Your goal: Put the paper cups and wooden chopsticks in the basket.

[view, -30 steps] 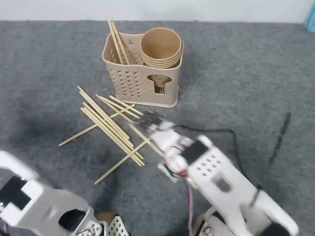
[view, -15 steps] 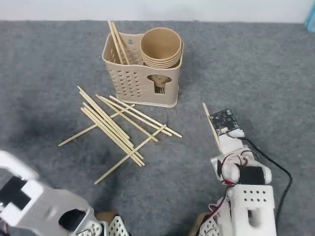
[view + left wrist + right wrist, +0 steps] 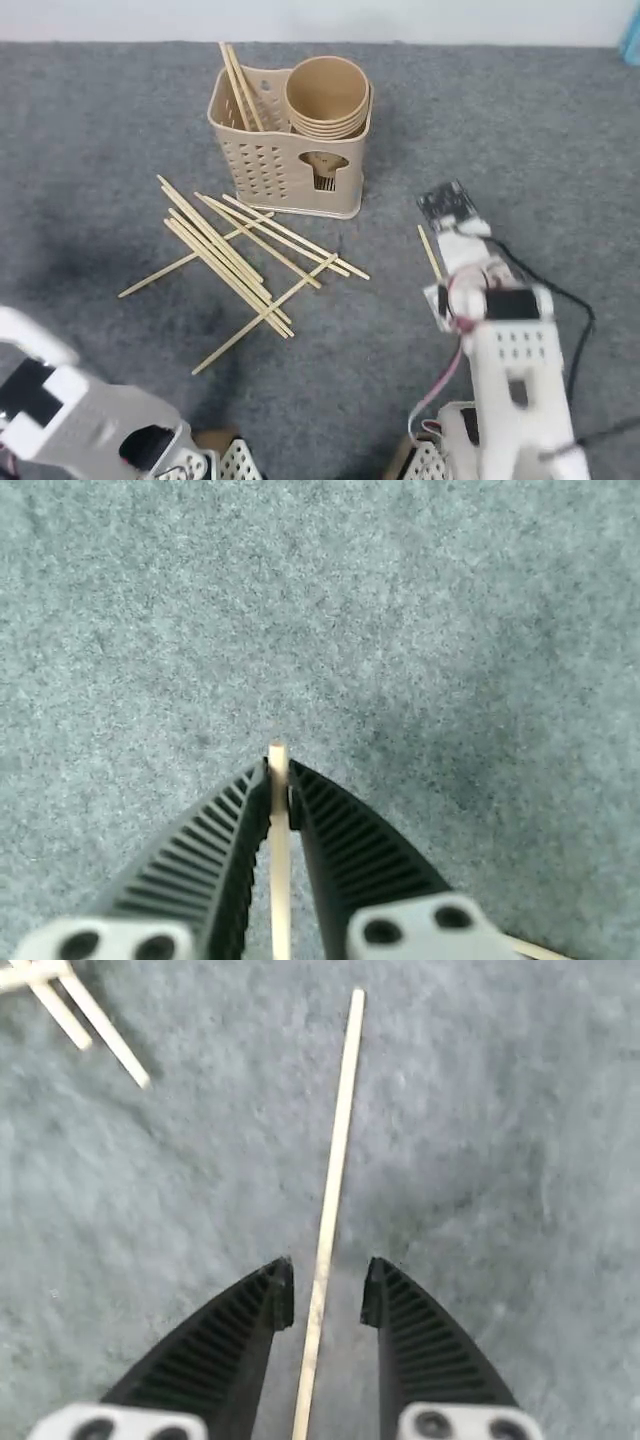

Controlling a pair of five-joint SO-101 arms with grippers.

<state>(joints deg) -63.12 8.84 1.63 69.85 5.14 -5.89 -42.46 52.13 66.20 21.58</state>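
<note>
Cups [image 3: 327, 92] in basket [image 3: 268, 165], chopsticks [image 3: 232, 268] beside.

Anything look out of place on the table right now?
A lone chopstick lies away from the scattered pile, running between the right gripper's jaws, which stand open and clear of it, so it is ungripped. The left gripper is shut on a second chopstick.

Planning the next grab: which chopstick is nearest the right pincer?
The lone chopstick between its open fingers, apart from the crossed pile by the basket.

The gripped chopstick [image 3: 279, 880] runs off the view's edge.
</note>
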